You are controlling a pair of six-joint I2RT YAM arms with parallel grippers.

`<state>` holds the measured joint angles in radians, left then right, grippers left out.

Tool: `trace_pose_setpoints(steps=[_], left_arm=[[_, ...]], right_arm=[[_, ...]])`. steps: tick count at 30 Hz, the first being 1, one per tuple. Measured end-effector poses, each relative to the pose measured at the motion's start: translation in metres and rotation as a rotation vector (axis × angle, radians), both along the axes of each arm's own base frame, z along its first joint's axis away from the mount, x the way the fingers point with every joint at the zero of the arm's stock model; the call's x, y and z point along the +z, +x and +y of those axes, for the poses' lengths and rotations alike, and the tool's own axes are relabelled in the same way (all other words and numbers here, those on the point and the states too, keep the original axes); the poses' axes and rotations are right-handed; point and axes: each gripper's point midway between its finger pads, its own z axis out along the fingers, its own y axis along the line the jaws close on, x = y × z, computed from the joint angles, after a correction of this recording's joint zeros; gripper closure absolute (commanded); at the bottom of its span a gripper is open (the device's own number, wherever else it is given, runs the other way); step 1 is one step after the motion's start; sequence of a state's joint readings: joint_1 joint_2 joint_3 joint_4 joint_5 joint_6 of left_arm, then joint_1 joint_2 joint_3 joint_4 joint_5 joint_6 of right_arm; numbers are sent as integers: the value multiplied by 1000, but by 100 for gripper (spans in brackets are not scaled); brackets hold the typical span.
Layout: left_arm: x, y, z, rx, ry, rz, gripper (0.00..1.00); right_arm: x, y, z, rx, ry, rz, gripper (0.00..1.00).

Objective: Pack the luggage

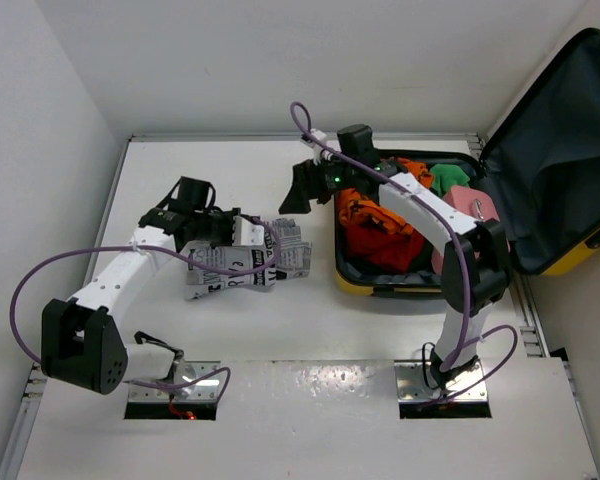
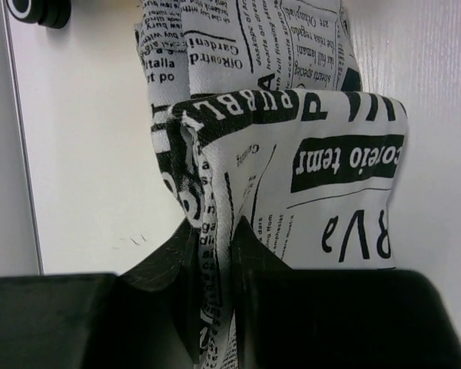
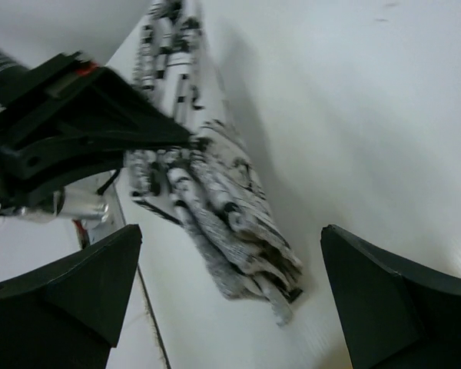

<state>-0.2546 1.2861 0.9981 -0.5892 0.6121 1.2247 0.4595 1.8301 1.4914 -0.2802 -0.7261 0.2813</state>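
The yellow luggage point(image 1: 580, 260) lies open at the right, its dark grey lined lid point(image 1: 555, 160) raised. Orange point(image 1: 365, 215), red and green clothes and a pink case fill its base. A folded newspaper-print cloth point(image 1: 250, 262) lies on the table's left half. It also shows in the left wrist view point(image 2: 292, 154) and the right wrist view point(image 3: 215, 200). My left gripper point(image 1: 230, 232) is shut on an edge fold of that cloth point(image 2: 211, 254). My right gripper point(image 1: 305, 190) is open and empty, held above the table just left of the luggage, facing the cloth.
White walls close in the table on the left, back and right. The table's raised rim point(image 1: 115, 190) runs along the left. A purple cable point(image 1: 20, 300) loops off my left arm. A black luggage wheel point(image 2: 40, 9) shows in the left wrist view.
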Motion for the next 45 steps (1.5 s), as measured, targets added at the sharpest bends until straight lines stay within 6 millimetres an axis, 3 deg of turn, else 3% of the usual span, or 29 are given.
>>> trace_pose_setpoints(steps=[5, 11, 25, 26, 27, 30, 32, 33, 35, 36, 37, 38, 39, 41, 43, 44, 45], left_arm=[[1, 0, -1, -1, -2, -3, 100], [7, 1, -4, -2, -17, -4, 100], [27, -1, -23, -34, -63, -14, 100], [28, -1, -23, -33, -65, -14, 100], [28, -1, -24, -32, -68, -13, 100], [30, 0, -24, -20, -77, -6, 100], [31, 2, -25, -9, -88, -6, 100], [32, 2, -25, -6, -93, -7, 100], [33, 3, -26, 7, -102, -1, 100], [33, 3, -25, 15, -103, 4, 100], [33, 3, -25, 25, -106, 11, 96], [33, 3, -25, 35, -112, 21, 78], [33, 4, -25, 44, -119, 25, 68], [39, 9, -28, 62, -137, 8, 27], [55, 21, -29, 100, -176, -48, 13], [64, 27, -27, 125, -196, -81, 1], [76, 32, -25, 147, -217, -120, 0]], right_arm=[[6, -32, 32, 154, 30, -37, 0], [-4, -60, 49, 258, 30, -56, 0], [-23, -44, 65, 275, -14, -141, 2], [-24, -45, 67, 282, -18, -146, 6], [-24, -45, 68, 288, -20, -155, 18], [-23, -45, 70, 306, -31, -170, 32], [-23, -45, 69, 320, -42, -182, 48], [-24, -46, 68, 328, -49, -184, 61], [-26, -47, 65, 351, -60, -203, 78], [-27, -48, 64, 359, -66, -211, 93], [-27, -48, 63, 370, -73, -227, 99], [-27, -47, 61, 374, -80, -236, 100], [-27, -47, 59, 374, -91, -241, 100], [-24, -44, 52, 363, -110, -253, 100], [-24, -41, 38, 333, -145, -232, 100], [-24, -39, 30, 316, -160, -218, 100], [-23, -37, 21, 295, -175, -205, 100]])
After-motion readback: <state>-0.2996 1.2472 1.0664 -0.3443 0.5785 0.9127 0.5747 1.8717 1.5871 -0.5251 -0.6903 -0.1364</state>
